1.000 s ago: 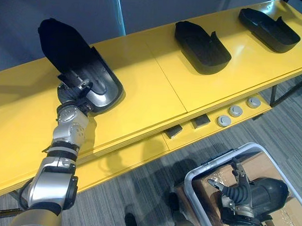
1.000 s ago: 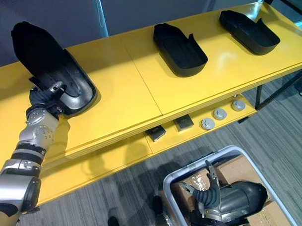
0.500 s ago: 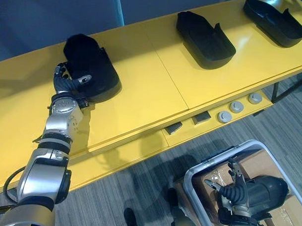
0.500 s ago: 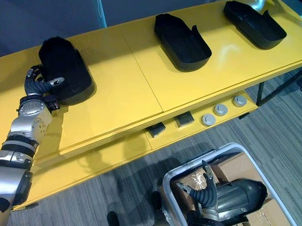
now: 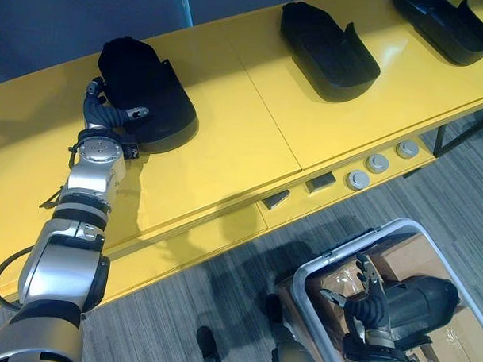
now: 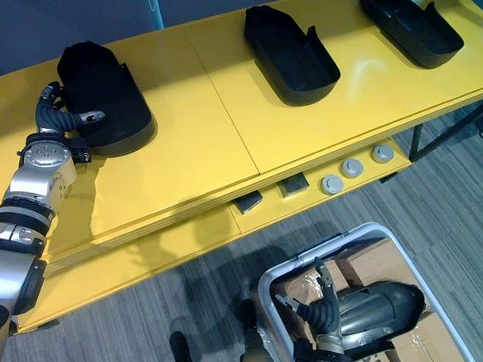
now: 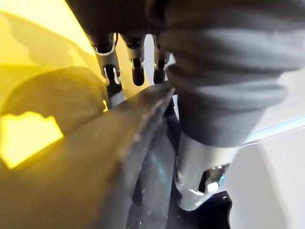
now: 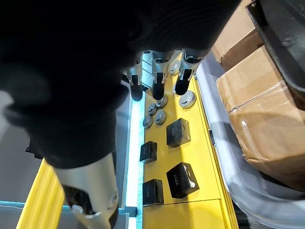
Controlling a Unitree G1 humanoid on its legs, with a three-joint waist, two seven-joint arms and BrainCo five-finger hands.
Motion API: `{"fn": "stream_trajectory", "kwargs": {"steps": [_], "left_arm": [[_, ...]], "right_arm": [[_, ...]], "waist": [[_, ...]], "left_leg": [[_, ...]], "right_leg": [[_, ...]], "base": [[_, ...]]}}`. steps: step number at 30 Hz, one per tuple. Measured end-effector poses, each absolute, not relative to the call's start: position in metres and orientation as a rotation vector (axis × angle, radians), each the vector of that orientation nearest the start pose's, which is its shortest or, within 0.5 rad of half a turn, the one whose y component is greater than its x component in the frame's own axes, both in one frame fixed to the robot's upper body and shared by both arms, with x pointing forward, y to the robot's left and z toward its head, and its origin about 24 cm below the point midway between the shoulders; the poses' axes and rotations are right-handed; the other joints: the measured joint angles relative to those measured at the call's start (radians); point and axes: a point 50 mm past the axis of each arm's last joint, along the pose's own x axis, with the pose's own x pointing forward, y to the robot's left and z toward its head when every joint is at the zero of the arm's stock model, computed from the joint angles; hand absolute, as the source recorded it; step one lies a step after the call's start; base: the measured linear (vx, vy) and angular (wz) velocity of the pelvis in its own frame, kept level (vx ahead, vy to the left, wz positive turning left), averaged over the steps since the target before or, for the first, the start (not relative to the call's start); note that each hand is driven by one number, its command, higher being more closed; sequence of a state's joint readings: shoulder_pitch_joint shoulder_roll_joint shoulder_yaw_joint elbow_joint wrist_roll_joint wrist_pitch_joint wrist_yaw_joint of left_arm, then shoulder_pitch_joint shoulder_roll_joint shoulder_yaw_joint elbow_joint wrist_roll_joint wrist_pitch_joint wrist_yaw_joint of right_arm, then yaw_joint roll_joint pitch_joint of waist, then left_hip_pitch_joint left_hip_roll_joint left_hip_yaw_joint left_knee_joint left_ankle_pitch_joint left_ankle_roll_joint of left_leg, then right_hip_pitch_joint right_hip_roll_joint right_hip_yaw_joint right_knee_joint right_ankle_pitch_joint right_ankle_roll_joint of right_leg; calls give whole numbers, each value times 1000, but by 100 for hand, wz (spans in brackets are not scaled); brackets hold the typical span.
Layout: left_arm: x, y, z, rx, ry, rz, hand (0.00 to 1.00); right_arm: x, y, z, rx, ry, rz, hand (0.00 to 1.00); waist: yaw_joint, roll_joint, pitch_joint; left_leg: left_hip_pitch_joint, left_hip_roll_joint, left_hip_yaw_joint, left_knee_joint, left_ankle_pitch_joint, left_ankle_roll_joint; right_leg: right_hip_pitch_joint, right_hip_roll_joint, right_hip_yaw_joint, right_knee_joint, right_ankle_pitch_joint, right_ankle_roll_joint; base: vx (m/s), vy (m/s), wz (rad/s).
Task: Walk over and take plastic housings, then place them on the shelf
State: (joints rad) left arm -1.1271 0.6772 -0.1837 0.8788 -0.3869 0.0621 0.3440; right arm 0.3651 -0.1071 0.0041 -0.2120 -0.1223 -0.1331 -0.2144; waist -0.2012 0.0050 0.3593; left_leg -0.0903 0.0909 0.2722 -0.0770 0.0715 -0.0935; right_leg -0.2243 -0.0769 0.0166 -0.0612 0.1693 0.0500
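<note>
A long yellow shelf is carrying 3 black plastic housings: left housing, middle housing, right housing. The left robot hand is open around the left housing's near-left rim. The right robot hand is hanging slack-fingered, empty, near right.

The housing no longer stands tilted with its open side toward the head camera. It now lies open side up, flat on the shelf. The left hand has moved from under the housing's near end to its near-left edge, and the forearm has swung further left. The thumb now is over the open inside, with the fingers on the other side of the rim. The head camera has shifted slightly.
</note>
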Motion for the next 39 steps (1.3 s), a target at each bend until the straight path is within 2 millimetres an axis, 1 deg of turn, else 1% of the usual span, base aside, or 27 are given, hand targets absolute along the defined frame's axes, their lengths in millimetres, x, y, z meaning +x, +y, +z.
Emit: {"fn": "stream_trajectory", "kwargs": {"steps": [3,8,11,12,14,15,16,17,19,20,23,24,25,26,27,28,29,30,31,32,33,34,35,36,37,38,39], "left_arm": [[393,277,268,211,-268,507,0],[380,282,288,188,-389,581,0],[355,288,303,216,-551,676,0],[339,291,304,209,-627,718,0],[315,286,290,203,-717,771,0],[299,280,271,206,-749,793,0],[292,276,261,202,-760,797,0],[274,266,234,185,-766,797,0],[256,254,208,160,-749,791,0],[236,241,185,131,-730,779,0],[209,217,154,64,-656,747,0],[199,209,142,34,-611,735,0],[195,205,133,24,-571,720,0],[194,204,131,25,-559,718,0],[192,205,129,29,-551,717,0],[192,204,130,31,-553,710,0],[193,204,130,31,-555,702,0],[197,199,130,27,-556,673,0],[204,191,128,15,-547,626,0],[207,187,127,6,-543,603,0],[209,177,128,-7,-544,556,0],[210,172,128,-11,-545,521,0],[211,170,129,-11,-549,506,0],[214,170,134,-9,-570,494,0],[214,172,135,-5,-576,501,0],[214,179,135,-1,-576,539,0],[214,186,133,2,-570,573,0]], "right_arm": [[177,-192,25,-236,22,-255,0],[176,-192,24,-237,29,-254,0],[176,-194,24,-238,28,-259,0],[176,-196,23,-239,32,-267,0],[174,-203,20,-238,51,-303,0],[172,-208,18,-242,59,-332,0],[171,-212,19,-247,56,-346,0],[172,-219,23,-256,35,-376,0],[175,-223,28,-260,-2,-395,0],[180,-223,35,-255,-48,-398,0],[183,-222,40,-247,-92,-406,0],[186,-221,42,-237,-103,-409,0],[188,-221,44,-212,-117,-412,0],[190,-221,45,-200,-125,-412,0],[193,-222,50,-197,-147,-407,0],[195,-224,56,-188,-172,-404,0],[194,-225,59,-181,-186,-402,0],[191,-227,63,-169,-198,-404,0],[179,-233,67,-160,-203,-432,0],[174,-234,71,-160,-219,-443,0],[165,-237,83,-166,-261,-457,0],[161,-239,95,-177,-310,-469,0],[161,-240,100,-182,-332,-477,0],[161,-242,103,-178,-354,-497,0],[163,-241,103,-175,-357,-498,0],[165,-241,106,-173,-378,-503,0],[168,-244,108,-176,-394,-523,0]], "waist": [[1,0,0],[10,0,0],[24,0,-3],[26,1,-3],[34,3,-27],[43,8,-63],[49,11,-77],[68,18,-111],[80,21,-138],[90,21,-157],[111,28,-193],[113,32,-201],[122,32,-201],[128,36,-204],[142,48,-212],[146,62,-221],[143,65,-222],[124,60,-223],[105,40,-219],[102,29,-213],[97,16,-213],[80,11,-212],[68,14,-211],[58,15,-205],[63,9,-207],[79,12,-205],[80,17,-196]], "left_leg": [[15,0,0,0,-1,0],[38,2,-3,0,-1,0],[52,6,-13,-1,-2,-1],[59,4,-22,-1,-1,-1],[75,4,-38,-9,-1,-1],[77,5,-49,-9,-1,-2],[81,5,-57,-9,-2,-2],[88,5,-67,-9,-2,-2],[99,5,-85,-9,-3,-3],[116,5,-94,-9,-5,-5],[147,6,-85,-9,-17,-12],[151,11,-80,32,-50,-18],[126,14,-99,145,-116,-22],[103,14,-143,220,-158,-18],[59,5,-295,346,-241,-6],[42,-5,-428,409,-301,-13],[42,-7,-472,421,-328,-18],[42,-23,-467,445,-370,-3],[39,-35,-407,467,-384,11],[39,-37,-367,480,-391,17],[21,-35,-271,516,-399,27],[4,-27,-175,525,-395,41],[2,-18,-128,512,-391,54],[4,11,-22,474,-371,80],[8,26,42,449,-358,82],[24,55,160,394,-327,80],[54,77,252,346,-297,76]], "right_leg": [[15,0,0,0,0,0],[42,2,-3,-2,-1,-1],[61,5,-12,-4,-4,-3],[74,6,-31,-7,-4,-3],[104,7,-51,-21,-8,-5],[112,8,-59,-21,-17,-5],[120,7,-62,-21,-21,-4],[134,6,-81,-21,-27,-3],[154,4,-96,-21,-35,-2],[176,3,-108,-21,-41,-2],[195,4,-100,-9,-54,2],[194,6,-78,20,-70,8],[179,9,-44,58,-83,5],[167,16,-20,79,-90,7],[127,40,42,123,-110,8],[86,72,108,164,-112,9],[63,89,140,185,-112,11],[24,105,202,226,-113,18],[-3,111,258,236,-100,40],[-10,116,292,234,-88,51],[-26,125,373,197,-65,70],[-35,115,405,116,-73,67],[-37,107,400,70,-92,48],[-83,87,248,51,-103,-6],[-119,85,134,85,-91,-28],[-164,90,-62,185,-83,-42],[-159,80,-155,297,-89,-41]], "base": [[0,0,0],[-4,34,1],[3,30,9],[14,25,24],[34,30,27],[62,29,21],[76,33,30],[49,18,32],[32,24,32],[9,29,21],[-15,23,-6],[-56,41,-50],[-83,52,-65],[-137,90,-111],[-145,116,-154],[-144,137,-169],[-166,167,-171],[-204,177,-152],[-226,187,-152],[-219,196,-176],[-260,267,-221],[-256,268,-229],[-263,226,-229],[-166,112,-192],[-163,90,-270],[-103,47,-282],[-84,27,-260]]}}
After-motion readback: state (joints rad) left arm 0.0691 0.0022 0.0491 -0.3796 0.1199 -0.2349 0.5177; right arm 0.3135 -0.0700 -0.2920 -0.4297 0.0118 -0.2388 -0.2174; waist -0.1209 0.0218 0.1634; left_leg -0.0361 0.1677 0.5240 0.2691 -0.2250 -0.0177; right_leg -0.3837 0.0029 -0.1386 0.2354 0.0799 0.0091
